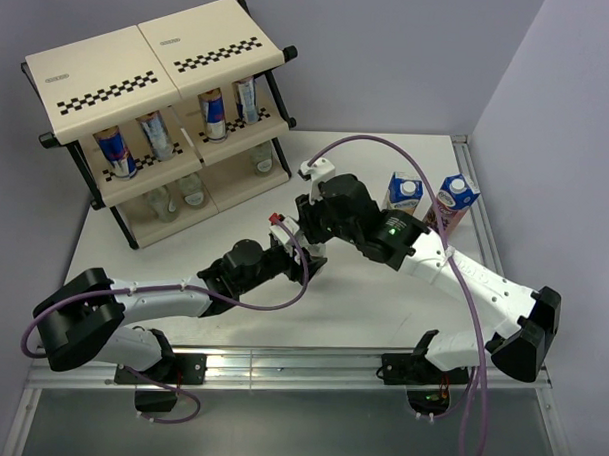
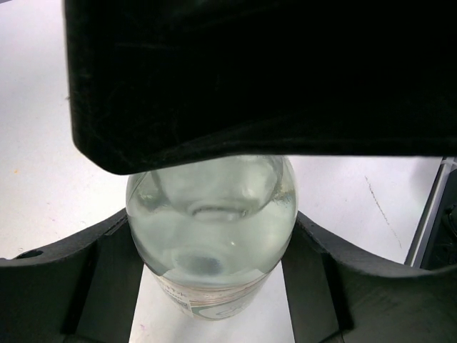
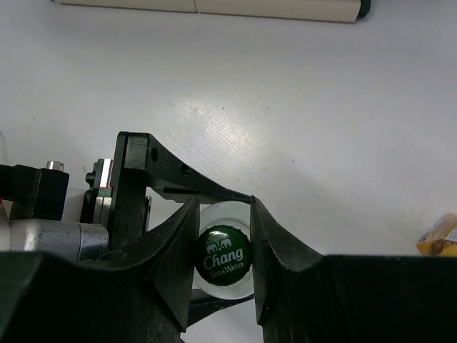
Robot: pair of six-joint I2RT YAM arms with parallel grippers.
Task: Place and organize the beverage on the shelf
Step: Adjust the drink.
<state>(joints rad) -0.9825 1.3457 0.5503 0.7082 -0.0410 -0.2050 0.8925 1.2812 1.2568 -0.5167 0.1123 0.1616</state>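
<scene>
White tabletop (image 1: 367, 305); left gripper (image 2: 214, 286), right gripper (image 3: 223, 246) tight on clear "Chang Soda Water" bottle (image 2: 213, 229)

White table (image 1: 382, 291), three-tier shelf (image 1: 140, 67) standing far left, four cans (image 1: 115, 151) on its middle tier, clear bottles (image 1: 191, 191) on its bottom tier, two cartons (image 1: 403, 191) upright far right.

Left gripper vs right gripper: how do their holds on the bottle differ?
The left gripper clamps the round body of the clear bottle; the right gripper pinches its green cap. The left gripper's jaws stand wide apart; the right gripper's jaws sit close together. Shared: both are closed on the same bottle.
</scene>
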